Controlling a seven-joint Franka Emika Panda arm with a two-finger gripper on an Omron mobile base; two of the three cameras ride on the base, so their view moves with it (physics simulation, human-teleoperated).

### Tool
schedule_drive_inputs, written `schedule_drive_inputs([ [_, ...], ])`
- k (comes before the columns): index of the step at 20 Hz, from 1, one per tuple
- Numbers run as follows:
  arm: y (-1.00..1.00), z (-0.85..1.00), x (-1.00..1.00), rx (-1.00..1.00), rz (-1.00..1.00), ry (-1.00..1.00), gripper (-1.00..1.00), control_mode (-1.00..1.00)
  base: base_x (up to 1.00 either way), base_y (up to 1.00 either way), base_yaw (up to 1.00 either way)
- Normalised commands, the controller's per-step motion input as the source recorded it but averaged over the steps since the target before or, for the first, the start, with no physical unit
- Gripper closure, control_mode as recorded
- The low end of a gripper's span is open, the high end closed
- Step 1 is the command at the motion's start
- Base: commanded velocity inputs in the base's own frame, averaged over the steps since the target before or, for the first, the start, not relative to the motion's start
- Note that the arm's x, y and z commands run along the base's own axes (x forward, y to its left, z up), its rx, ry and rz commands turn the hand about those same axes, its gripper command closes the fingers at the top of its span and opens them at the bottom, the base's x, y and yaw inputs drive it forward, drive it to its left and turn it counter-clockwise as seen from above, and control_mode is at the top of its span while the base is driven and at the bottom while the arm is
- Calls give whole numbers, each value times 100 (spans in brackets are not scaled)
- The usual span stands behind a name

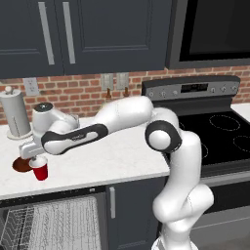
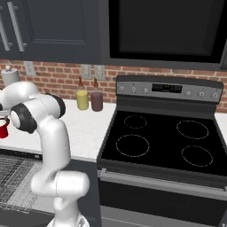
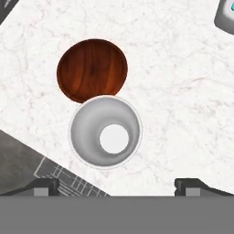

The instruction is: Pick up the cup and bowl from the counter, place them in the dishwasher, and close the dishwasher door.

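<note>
cup [image 3: 105, 132]: smooth plastic, seemingly | bowl [image 3: 92, 70]: glossy woodgrain | counter [image 3: 183, 114]: veined marble

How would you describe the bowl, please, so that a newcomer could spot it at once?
Start at the long white marble-look counter left of the black stove, and go to its front edge above the open dishwasher. The shallow round reddish-brown bowl lies there beside the small red plastic cup: flat and dark, not tall.

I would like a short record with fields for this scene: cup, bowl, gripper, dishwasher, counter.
cup: red cup, upright on the counter, white inside seen from above
bowl: dark brown bowl, right beside the cup; contact unclear
gripper: gripper above the cup, fingers spread wide, holding nothing
dishwasher: dishwasher open, wire rack visible
counter: white marble counter
</note>
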Motion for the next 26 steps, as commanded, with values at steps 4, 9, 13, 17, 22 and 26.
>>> schedule_drive_inputs([
  [4, 0, -11, 6, 0, 0, 0, -100, -100, 0, 0, 0],
  [9, 0, -22, 5, 0, 0, 0, -100, -100, 0, 0, 0],
  [13, -5, -19, 0, 0, -4, 0, -100, -100, 0, 0, 0],
  [17, -6, -6, 0, 0, -7, 0, -100, -100, 0, 0, 0],
  [22, -10, 0, 1, 1, -8, 1, -100, -100, 0, 0, 0],
  [26, -19, -6, 7, 3, -10, 4, -100, -100, 0, 0, 0],
])
